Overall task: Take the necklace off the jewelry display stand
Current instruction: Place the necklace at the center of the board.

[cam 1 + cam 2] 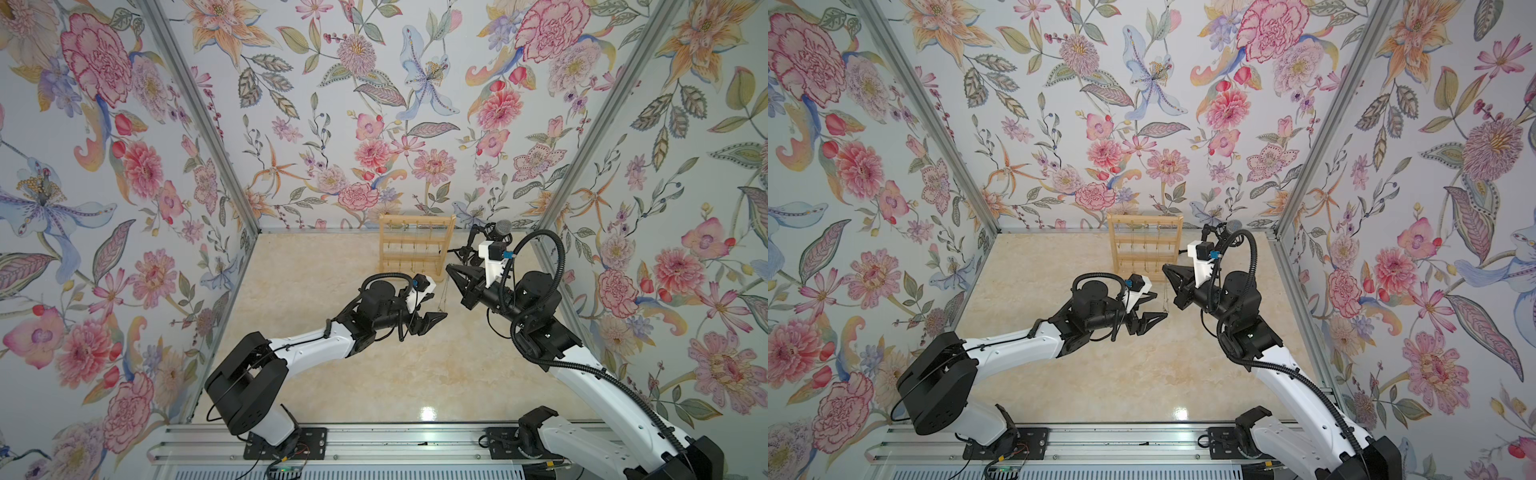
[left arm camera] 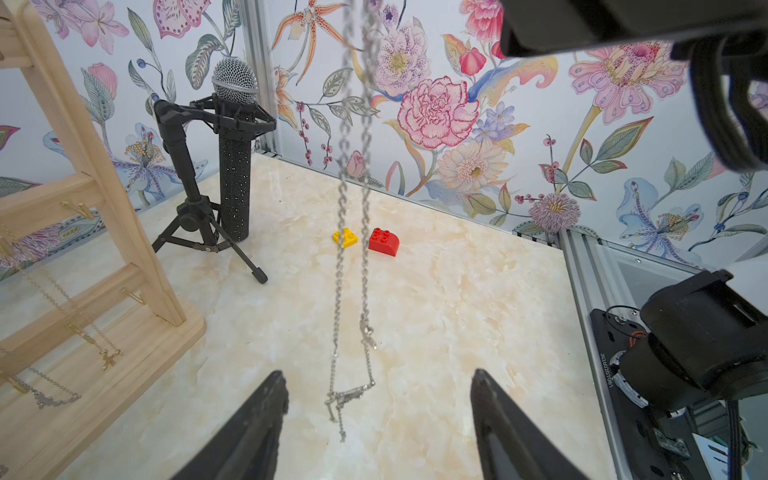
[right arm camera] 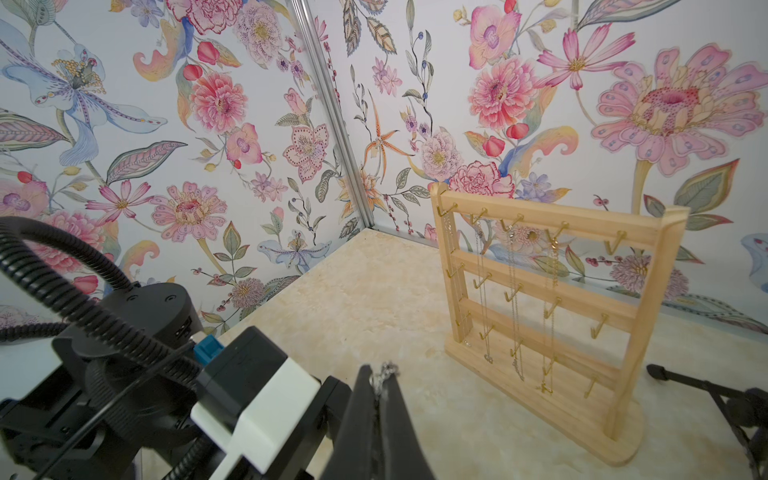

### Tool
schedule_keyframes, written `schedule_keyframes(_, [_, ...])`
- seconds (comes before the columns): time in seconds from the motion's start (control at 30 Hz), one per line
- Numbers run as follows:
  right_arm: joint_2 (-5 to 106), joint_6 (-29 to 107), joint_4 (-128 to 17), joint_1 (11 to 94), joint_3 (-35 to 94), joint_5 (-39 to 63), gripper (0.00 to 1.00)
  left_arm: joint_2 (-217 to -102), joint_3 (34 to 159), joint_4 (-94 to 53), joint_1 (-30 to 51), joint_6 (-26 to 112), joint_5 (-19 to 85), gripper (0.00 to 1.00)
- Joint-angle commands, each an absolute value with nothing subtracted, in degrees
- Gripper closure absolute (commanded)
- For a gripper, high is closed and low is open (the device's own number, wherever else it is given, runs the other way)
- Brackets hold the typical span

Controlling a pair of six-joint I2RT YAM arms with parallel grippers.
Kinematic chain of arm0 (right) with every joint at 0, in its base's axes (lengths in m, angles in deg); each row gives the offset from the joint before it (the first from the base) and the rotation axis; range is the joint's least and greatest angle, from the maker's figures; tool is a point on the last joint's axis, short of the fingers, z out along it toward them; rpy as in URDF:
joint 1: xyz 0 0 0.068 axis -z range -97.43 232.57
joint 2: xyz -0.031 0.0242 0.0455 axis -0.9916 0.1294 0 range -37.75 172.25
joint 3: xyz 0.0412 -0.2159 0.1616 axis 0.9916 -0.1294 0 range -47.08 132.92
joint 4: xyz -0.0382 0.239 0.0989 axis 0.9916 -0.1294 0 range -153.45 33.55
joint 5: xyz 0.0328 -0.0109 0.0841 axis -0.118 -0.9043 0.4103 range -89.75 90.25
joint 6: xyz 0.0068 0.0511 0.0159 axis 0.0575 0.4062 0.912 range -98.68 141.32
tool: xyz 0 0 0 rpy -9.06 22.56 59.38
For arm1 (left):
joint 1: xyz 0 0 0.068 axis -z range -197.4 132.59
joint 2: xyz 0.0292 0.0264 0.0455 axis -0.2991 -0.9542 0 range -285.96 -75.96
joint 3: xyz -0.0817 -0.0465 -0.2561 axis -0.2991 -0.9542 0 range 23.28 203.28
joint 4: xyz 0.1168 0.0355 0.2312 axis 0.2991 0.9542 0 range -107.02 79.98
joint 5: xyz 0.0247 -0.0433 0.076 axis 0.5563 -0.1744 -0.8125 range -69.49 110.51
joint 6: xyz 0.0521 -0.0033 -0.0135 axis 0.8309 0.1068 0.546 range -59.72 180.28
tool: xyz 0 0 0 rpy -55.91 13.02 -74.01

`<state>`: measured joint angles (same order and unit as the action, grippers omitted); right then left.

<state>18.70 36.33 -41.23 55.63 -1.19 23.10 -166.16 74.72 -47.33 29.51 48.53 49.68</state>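
silver necklace (image 2: pixel 366 270) in right tool (image 3: pixel 379 376)

Both top views looked steeply down on the light wooden three-bar jewelry display stand (image 1: pixel 417 220); both wrist cameras viewed it from nearby.

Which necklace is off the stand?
The silver chain dangling from the shut right end effector, apart from the stand; the others hang on its pegs.
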Motion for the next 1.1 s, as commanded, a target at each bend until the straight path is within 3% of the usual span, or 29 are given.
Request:
schedule_keyframes(0.0, [17.97, 36.92, -39.19, 55.84, -2.25, 24.24, 1.00, -168.13, 77.10, -45.66, 30.03, 51.23, 48.00, 0.29])
schedule_keyframes(0.23, [18.20, 37.56, -38.09, 56.19, -2.69, 24.85, 1.00, -170.28, 78.86, -47.01, 30.00, 51.22, 51.10, 0.32])
schedule_keyframes(0.6, [17.80, 38.43, -37.00, 56.90, -3.35, 25.57, 1.00, -173.82, 82.05, -47.11, 29.98, 51.19, 52.11, 0.46])
schedule_keyframes(0.93, [17.71, 39.13, -36.25, 57.69, -3.84, 25.74, 1.00, -175.65, 83.66, -48.06, 30.01, 50.17, 52.95, 0.65])
schedule_keyframes(1.07, [17.67, 39.25, -36.06, 57.71, -3.93, 25.99, 1.00, -176.04, 83.74, -48.83, 30.04, 49.78, 53.16, 0.67])
